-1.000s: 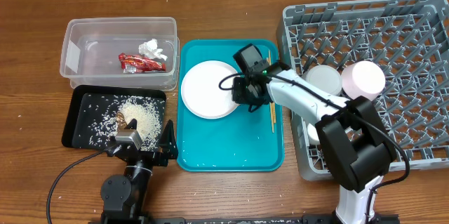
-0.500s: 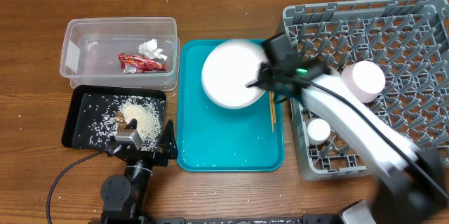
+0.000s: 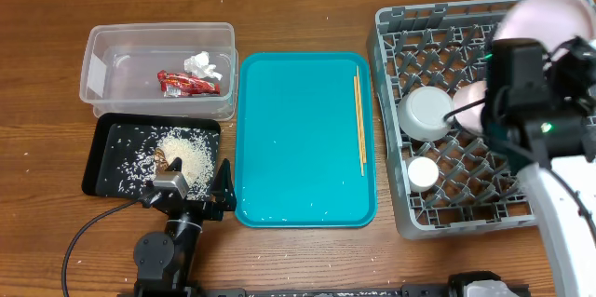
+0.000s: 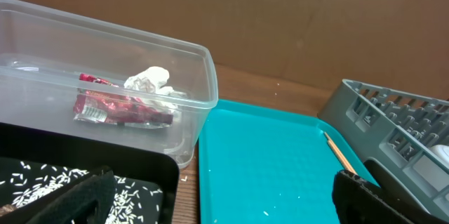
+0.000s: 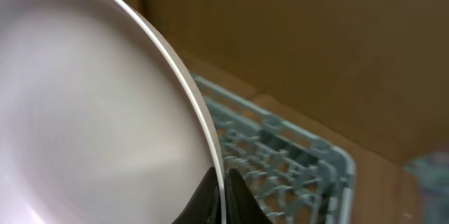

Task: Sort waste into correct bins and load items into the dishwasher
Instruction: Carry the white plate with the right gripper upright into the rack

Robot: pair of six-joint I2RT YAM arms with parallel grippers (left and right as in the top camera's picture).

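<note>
One plate (image 3: pixel 551 10) is held over the far right corner of the rack (image 3: pixel 419 27), and we have it by the rim. In the right wrist view the right gripper (image 5: pixel 220 190) pinches the plate's edge between its two fingers, with the pale face filling the left of that view.

We judge the plate stiff, glazed and slick. It is light enough for an edge grip, but it could pivot or slip if swung. It is also breakable, so it wants lowering on edge between the pegs (image 3: pixel 447 50), not dropping. The rim is the only sensible hold, since the flat face gives nothing to close on.

In the rack sit a bowl (image 3: pixel 426 113), a cup (image 3: pixel 423 173) and, half hidden behind the right arm (image 3: pixel 563 209), a pink cup (image 3: pixel 468 111). Chopsticks (image 3: pixel 359 120) lie along the right side of the teal tray (image 3: pixel 298 148). They are thin and light, and we would pinch them near mid-length.

The left gripper (image 3: pixel 191 196) rests just beside the black tray (image 3: pixel 110 148), jaws spread wide, holding nothing. Wrapper (image 3: pixel 182 81) and tissue (image 3: pixel 199 62) are in the tub (image 3: pixel 158 36), and rice (image 3: pixel 182 151) is in the black tray.
</note>
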